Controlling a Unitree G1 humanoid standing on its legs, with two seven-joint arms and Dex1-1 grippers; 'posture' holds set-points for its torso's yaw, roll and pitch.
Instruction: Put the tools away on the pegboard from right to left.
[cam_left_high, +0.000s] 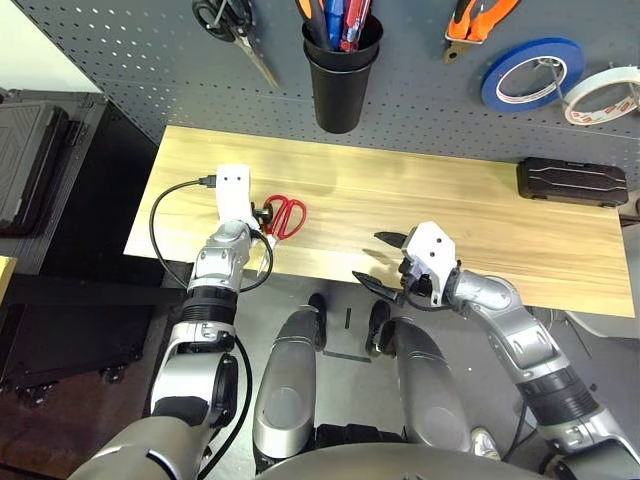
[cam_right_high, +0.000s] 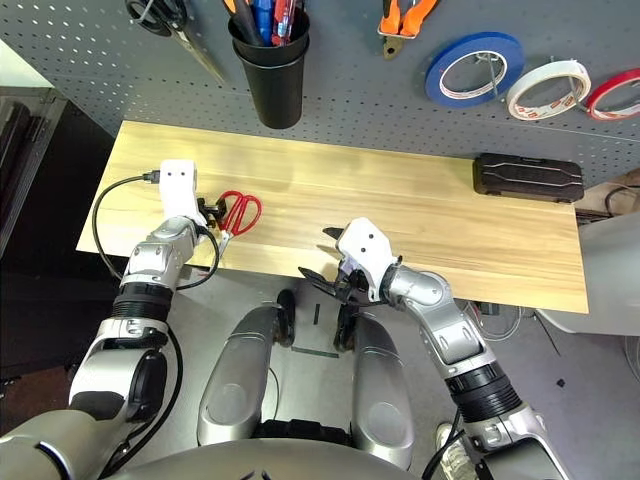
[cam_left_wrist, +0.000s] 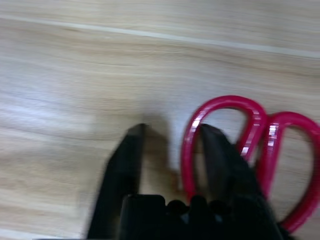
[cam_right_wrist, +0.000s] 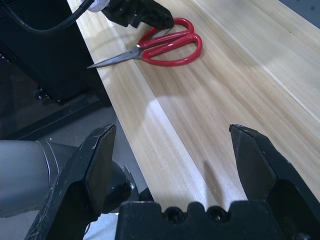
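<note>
Right end effector (cam_right_wrist: 175, 165) (fingers spread)

**Wooden table with two things on it**

A light wooden table (cam_left_high: 350, 200) with lengthwise grain stands in front of a dark grey pegboard (cam_left_high: 130, 60). Near the table's left end, close to its front edge, lie the red-handled scissors (cam_left_high: 285, 217). They lie flat, the two red loops pointing toward the pegboard side and the metal blades reaching toward the front edge, the tip at that edge. At the far right corner, just under the pegboard, lies a flat black case (cam_left_high: 572, 181), set lengthwise along the back edge. The scissors and the case are well apart.
</note>
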